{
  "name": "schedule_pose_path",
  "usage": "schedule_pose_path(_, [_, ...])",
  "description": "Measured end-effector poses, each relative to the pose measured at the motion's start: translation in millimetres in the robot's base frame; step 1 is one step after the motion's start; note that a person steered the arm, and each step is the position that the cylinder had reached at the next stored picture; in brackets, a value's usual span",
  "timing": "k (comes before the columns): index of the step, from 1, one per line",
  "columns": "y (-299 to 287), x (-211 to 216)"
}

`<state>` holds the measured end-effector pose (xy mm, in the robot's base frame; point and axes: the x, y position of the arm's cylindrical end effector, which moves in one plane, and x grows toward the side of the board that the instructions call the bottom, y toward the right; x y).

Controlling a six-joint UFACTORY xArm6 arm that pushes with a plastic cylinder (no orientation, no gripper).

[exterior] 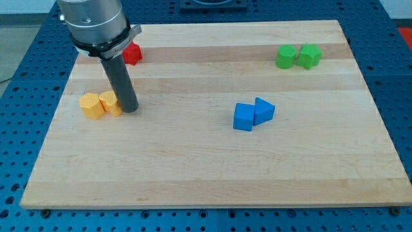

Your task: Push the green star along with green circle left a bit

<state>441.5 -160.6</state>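
Observation:
The green circle point(285, 57) and the green star point(309, 56) sit side by side, touching, near the board's top right, the circle on the view's left. My tip point(129, 108) rests on the board at the far left, far from both green blocks. It stands right beside two yellow blocks, touching or nearly touching the right one.
Two yellow blocks, a hexagon-like one point(92, 106) and another point(110, 102), lie at the left. A red block point(132, 53) sits at the top left, partly behind the arm point(96, 22). A blue cube point(244, 117) and a blue triangle point(263, 110) touch near the middle. The wooden board point(206, 174) ends at blue pegboard.

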Motion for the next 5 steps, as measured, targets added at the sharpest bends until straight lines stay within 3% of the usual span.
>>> schedule_pose_path(1, [4.9, 0.0])
schedule_pose_path(2, [45.2, -4.0])
schedule_pose_path(5, [57.3, -144.1])
